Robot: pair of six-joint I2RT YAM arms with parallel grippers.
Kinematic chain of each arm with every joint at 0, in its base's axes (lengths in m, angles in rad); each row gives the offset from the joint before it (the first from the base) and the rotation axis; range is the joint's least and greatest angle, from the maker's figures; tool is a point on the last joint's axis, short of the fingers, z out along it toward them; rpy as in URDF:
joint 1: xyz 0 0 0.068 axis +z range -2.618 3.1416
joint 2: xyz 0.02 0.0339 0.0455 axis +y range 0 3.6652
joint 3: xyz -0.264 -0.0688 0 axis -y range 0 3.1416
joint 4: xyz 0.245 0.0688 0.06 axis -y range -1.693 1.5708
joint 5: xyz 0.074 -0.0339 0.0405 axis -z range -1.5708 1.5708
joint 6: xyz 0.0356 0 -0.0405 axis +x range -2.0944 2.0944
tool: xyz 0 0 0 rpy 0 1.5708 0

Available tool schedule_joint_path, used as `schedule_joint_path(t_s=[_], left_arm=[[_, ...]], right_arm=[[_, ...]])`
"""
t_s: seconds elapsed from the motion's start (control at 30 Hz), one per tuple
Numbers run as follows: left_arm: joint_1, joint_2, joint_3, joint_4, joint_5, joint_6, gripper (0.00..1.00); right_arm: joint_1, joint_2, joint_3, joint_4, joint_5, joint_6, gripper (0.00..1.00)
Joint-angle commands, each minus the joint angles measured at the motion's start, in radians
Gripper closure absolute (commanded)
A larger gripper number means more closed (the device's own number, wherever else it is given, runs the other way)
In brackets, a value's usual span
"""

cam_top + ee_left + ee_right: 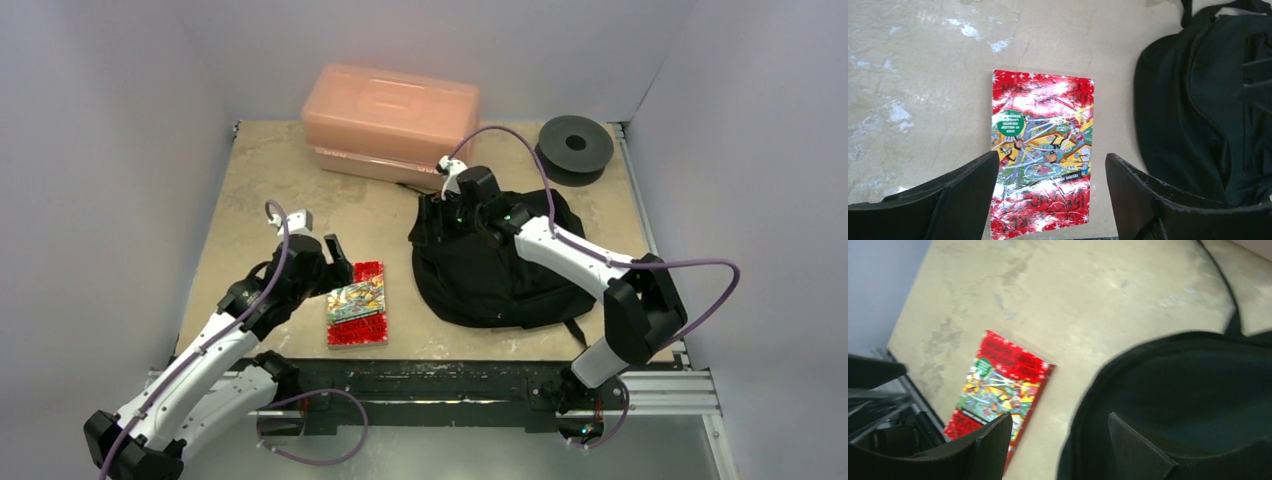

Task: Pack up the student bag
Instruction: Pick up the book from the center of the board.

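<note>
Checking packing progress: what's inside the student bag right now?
Nothing shows inside the student bag: only its black outer fabric. The interior is covered, so contents are unknown. The red book lies outside, on the table beside it.

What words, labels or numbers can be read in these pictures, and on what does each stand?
Nothing reads clearly.
On the book, red title bands: lettering upside down in the left wrist view, lost in glare.
On its green disc: white print, too small to read.
No text visible on the bag, box or spool.
</note>
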Motion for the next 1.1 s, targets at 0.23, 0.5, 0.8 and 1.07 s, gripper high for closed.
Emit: schedule_joint_path(t_s=[0.23, 0.5, 0.8, 1.07], left_arm=[[0.087, 0.259, -0.075, 0.008, 0.036, -0.153, 0.19], [0.115, 0.41, -0.152, 0.168, 0.168, -0.208, 0.23], [0.116, 0.362, -0.157, 0.22, 0.249, -0.221, 0.37], [0.115, 0.232, -0.145, 0.186, 0.228, -0.203, 0.7]], right_arm=[[0.189, 0.231, 0.017, 0.259, -0.235, 0.125, 0.25], [0.226, 0.343, 0.014, 0.277, -0.234, 0.152, 0.27], [0.227, 0.414, 0.019, 0.315, -0.294, 0.191, 0.44], [0.226, 0.421, 0.039, 0.297, -0.288, 0.178, 0.48]])
